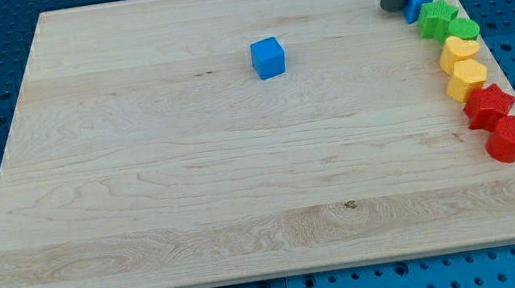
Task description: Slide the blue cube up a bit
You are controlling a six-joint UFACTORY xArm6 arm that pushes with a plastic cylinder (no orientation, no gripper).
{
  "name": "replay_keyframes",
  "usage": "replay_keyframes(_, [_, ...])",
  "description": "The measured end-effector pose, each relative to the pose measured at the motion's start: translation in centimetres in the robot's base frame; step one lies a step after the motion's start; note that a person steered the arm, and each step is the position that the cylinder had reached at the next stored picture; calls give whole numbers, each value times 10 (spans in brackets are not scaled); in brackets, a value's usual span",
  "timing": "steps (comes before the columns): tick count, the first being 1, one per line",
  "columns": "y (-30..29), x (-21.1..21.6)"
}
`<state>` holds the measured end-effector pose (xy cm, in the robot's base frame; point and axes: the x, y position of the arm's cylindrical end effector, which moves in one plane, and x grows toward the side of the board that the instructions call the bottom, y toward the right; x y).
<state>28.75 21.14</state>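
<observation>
The blue cube (268, 58) sits on the wooden board (191, 173), a little above the board's middle and apart from the other blocks. My tip (393, 8) is near the view's top right, far to the right of the blue cube and slightly above it. The tip stands right next to a second blue block (418, 0) of unclear shape, on that block's left side.
A column of blocks runs down the board's right edge: the blue block, a green star-like block (438, 17), a green rounded block (464, 30), a yellow heart-like block (460, 51), a yellow block (468, 79), a red star-like block (489, 105), a red round block (510, 139).
</observation>
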Motion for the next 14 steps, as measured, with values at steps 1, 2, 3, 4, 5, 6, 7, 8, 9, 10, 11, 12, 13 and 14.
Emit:
replay_keyframes(1, [6, 0])
replay_keyframes(2, [5, 1])
replay_keyframes(3, [-13, 26])
replay_keyframes(4, [-45, 55])
replay_keyframes(5, [-80, 86])
replay_keyframes(6, [-114, 109])
replay_keyframes(7, [-116, 109])
replay_keyframes(8, [-128, 119])
replay_keyframes(9, [-179, 130])
replay_keyframes(10, [-184, 130])
replay_keyframes(11, [-185, 130])
replay_keyframes(12, [-208, 122])
replay_keyframes(13, [-212, 110])
replay_keyframes(14, [-205, 100])
